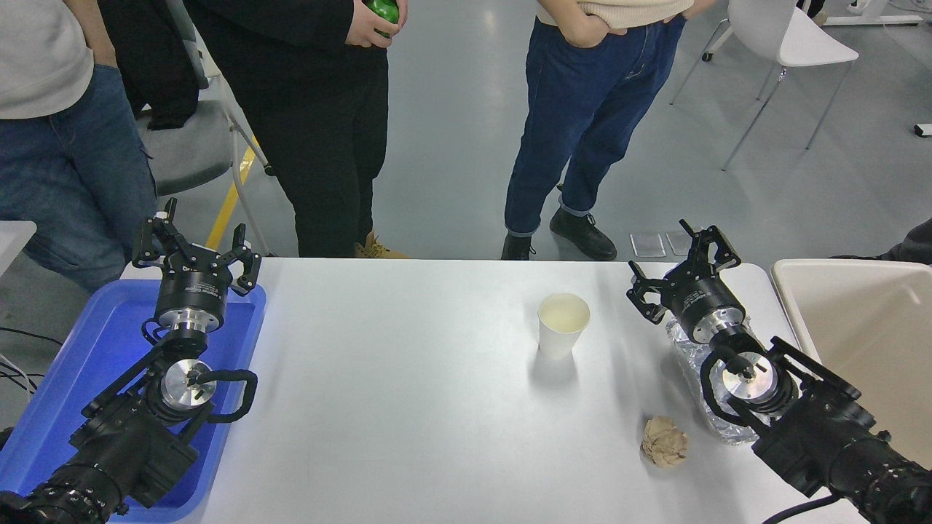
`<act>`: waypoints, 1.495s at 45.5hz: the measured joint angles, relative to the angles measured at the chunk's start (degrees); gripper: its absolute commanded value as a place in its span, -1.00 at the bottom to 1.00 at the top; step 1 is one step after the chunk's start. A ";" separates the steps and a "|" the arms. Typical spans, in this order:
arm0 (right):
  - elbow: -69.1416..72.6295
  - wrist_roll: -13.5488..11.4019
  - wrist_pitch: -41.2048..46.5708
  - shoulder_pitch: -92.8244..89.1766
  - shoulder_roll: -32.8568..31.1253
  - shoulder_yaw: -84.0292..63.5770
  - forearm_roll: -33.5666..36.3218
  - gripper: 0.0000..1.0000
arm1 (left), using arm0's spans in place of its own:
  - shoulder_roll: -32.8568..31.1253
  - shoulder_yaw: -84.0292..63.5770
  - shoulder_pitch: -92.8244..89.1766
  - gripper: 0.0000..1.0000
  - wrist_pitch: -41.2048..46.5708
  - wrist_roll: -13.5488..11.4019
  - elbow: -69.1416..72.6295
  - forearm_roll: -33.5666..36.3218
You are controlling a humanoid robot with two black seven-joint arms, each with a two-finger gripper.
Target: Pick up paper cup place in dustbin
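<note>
The white paper cup [563,324] stands upright on the white table [408,378], right of centre, its cream inside showing. The beige dustbin [859,342] stands at the table's right edge, partly cut off by the picture. My right gripper [681,271] is open and empty, a little right of the cup and apart from it, raised over the far right of the table. My left gripper [195,244] is open and empty, parked over the blue tray at the lower left.
A blue plastic tray [87,378] lies under the left arm. A crinkled foil tray [710,386] lies under the right arm. A crumpled brown paper ball [664,441] lies near the front right. Three people stand at the far side; a white chair [790,44] is behind.
</note>
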 measured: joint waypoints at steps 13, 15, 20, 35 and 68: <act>-0.02 0.04 -0.06 0.01 -0.05 0.06 -0.01 1.00 | -0.08 -0.44 0.13 0.98 0.00 0.11 0.00 0.01; 0.10 0.04 -0.06 0.00 -0.06 0.06 -0.01 1.00 | -0.08 -0.44 0.14 0.98 0.00 0.11 0.00 0.01; 0.34 0.05 -0.06 -0.05 -0.06 0.05 -0.01 1.00 | -0.09 -0.45 0.16 0.98 0.00 0.11 0.00 -0.03; 3.33 0.04 -0.33 0.79 -0.78 -1.96 -1.05 1.00 | -0.03 -0.41 0.17 0.98 0.00 0.07 -0.03 -0.04; 32.36 -0.54 -2.22 25.59 -31.07 -43.82 -15.09 1.00 | -0.02 -0.32 0.11 0.98 0.00 0.14 -0.06 0.02</act>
